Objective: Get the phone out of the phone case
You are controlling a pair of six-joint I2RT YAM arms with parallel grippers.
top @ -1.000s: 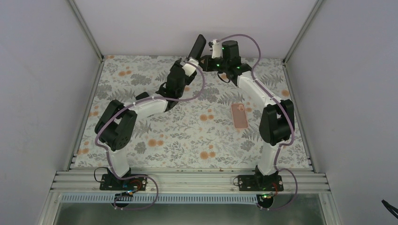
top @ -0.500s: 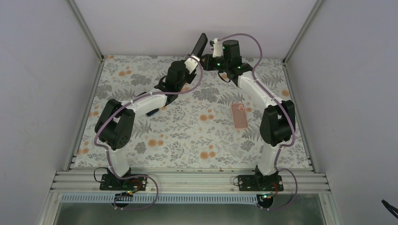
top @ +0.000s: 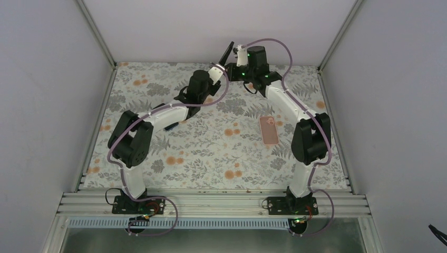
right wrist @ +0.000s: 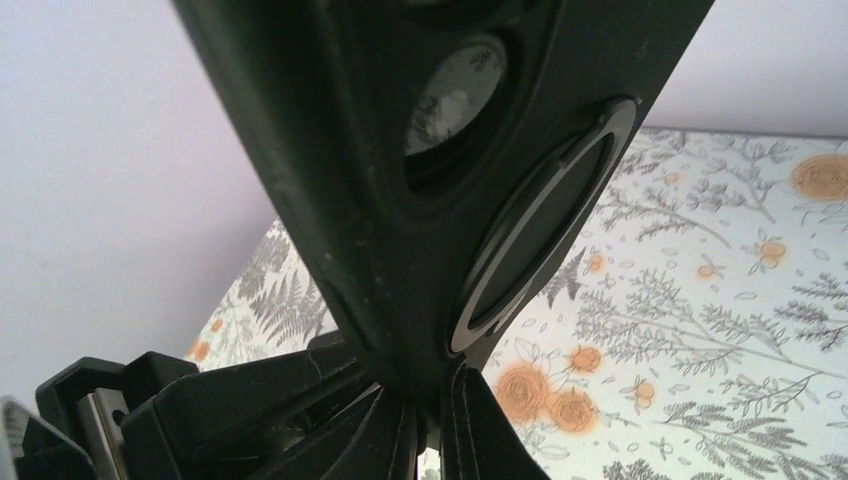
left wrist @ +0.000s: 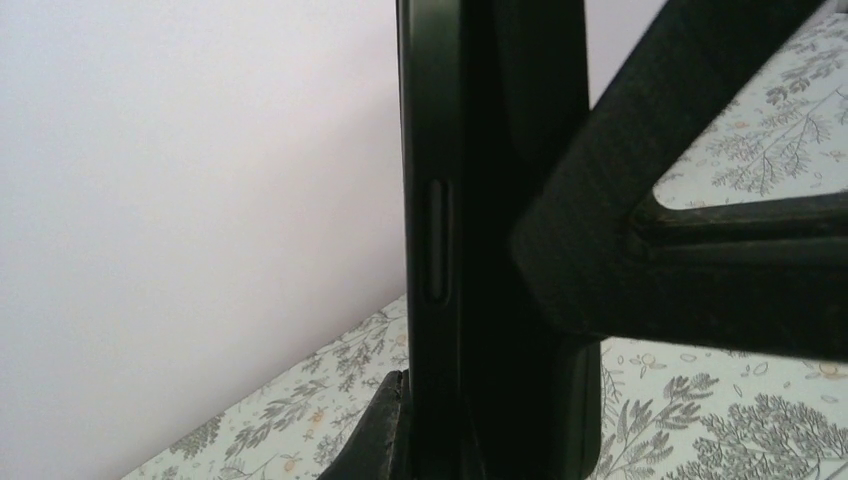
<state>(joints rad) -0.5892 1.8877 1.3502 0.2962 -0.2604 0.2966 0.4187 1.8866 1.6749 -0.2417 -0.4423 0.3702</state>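
Phone case (top: 228, 51) aloft, edge-on (back wall (top: 174, 31) close).

Two robot arms (top: 168, 113) (top: 287, 105), one black phone case (top: 227, 52), one pink phone (top: 270, 130), one floral-patterned table (top: 211, 153)

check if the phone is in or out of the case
In. The phone is held up in the air, still inside the black case.

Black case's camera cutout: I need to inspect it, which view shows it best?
Right wrist: the black case fills the frame, camera cutout plain. Left wrist shows only the case's side edge; top view shows the case too small.
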